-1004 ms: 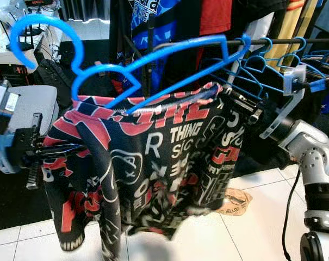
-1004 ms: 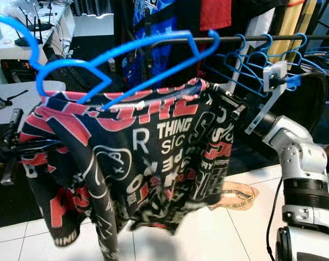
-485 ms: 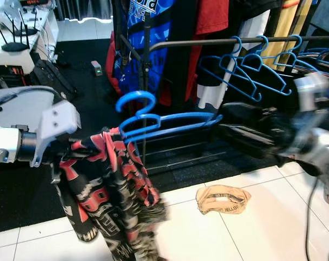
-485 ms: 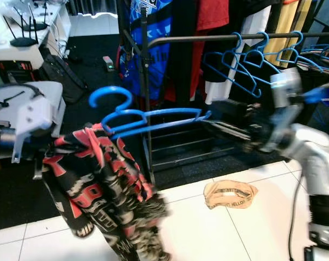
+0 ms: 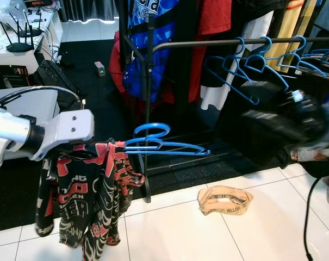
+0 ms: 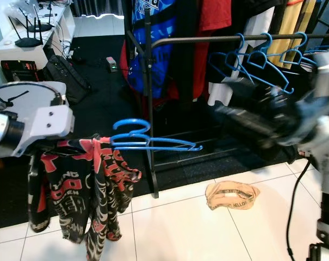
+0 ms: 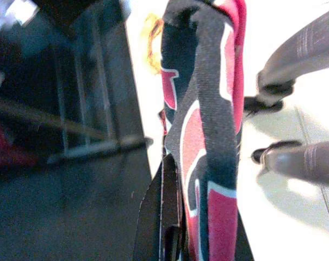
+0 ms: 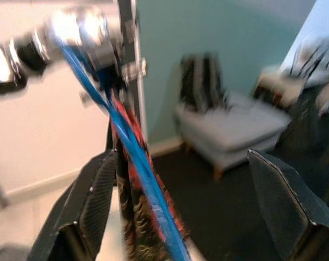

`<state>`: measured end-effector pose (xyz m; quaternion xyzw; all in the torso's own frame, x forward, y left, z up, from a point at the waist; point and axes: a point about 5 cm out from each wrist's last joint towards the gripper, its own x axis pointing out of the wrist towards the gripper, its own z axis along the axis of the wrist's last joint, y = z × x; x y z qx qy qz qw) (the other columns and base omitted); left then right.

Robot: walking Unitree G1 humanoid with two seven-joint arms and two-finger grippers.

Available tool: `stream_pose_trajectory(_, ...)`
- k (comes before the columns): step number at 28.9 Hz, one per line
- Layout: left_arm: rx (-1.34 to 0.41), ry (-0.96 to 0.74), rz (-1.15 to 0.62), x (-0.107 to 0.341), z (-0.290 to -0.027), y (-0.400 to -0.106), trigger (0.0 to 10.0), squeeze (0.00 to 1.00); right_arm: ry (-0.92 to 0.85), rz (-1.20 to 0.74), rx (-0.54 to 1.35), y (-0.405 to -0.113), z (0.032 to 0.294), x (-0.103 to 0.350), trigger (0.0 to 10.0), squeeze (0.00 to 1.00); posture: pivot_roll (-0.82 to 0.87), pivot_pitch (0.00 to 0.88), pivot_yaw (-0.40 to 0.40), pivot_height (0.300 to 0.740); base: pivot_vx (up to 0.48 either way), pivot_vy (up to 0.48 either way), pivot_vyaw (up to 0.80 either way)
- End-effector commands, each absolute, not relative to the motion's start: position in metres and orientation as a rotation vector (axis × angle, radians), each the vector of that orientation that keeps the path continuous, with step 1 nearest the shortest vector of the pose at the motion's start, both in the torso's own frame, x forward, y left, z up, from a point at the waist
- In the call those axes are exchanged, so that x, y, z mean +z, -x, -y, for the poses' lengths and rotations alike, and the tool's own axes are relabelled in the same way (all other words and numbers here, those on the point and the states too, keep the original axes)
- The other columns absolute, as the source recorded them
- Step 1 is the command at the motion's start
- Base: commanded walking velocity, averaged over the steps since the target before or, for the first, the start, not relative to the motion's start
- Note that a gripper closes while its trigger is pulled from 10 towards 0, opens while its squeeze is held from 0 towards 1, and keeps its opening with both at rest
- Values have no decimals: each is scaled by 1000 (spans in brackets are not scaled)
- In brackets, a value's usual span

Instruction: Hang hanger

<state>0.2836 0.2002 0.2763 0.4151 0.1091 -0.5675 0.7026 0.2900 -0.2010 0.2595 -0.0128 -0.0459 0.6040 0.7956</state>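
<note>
Hanger (image 5: 164, 145) with shirt (image 5: 88, 190) hangs low at left tool (image 5: 72, 149), grip state unclear, below rail (image 5: 218, 42); right tool (image 8: 180, 217) wide open, empty; risk: shirt slides off.

floor: white tiles (image 5: 208, 234) in front, black carpet (image 5: 93, 89) behind
rack: black clothes rail (image 6: 208, 39) with hung clothes (image 5: 153, 43) and blue spare hangers (image 5: 251, 65)
on tiles: crumpled beige cloth (image 5: 225, 199)
far left: white shelf (image 5: 17, 49) with routers (image 5: 16, 38)
wall: teal (image 8: 218, 32)
</note>
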Motion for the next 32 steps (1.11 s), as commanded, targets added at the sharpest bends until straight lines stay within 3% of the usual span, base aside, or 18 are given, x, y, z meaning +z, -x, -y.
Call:
stream_pose_trajectory(1,-1311,-899,-231,281,-193,-282,10000,0,81,102,1301,-293,197,264,10000,0,56,34,-8,740,0,0,0)
stream_pose_trajectory(11,-1403,-849,-222,289,-170,-282,10000,0,128,103,1447,-296,159,267,10000,0,56,36,-5,740,0,0,0)
stream_pose_trajectory(28,-1421,-845,-254,283,-163,-281,10000,0,230,46,1585,-296,138,274,10000,0,52,34,-8,740,0,0,0)
stream_pose_trajectory(29,-1425,-846,-252,283,-163,-281,10000,0,265,10,1568,-299,136,270,0,0,52,35,-10,740,0,0,0)
stream_pose_trajectory(32,-1429,-847,-249,284,-162,-280,10000,0,297,-19,1554,-301,136,266,0,0,52,35,-10,740,0,0,0)
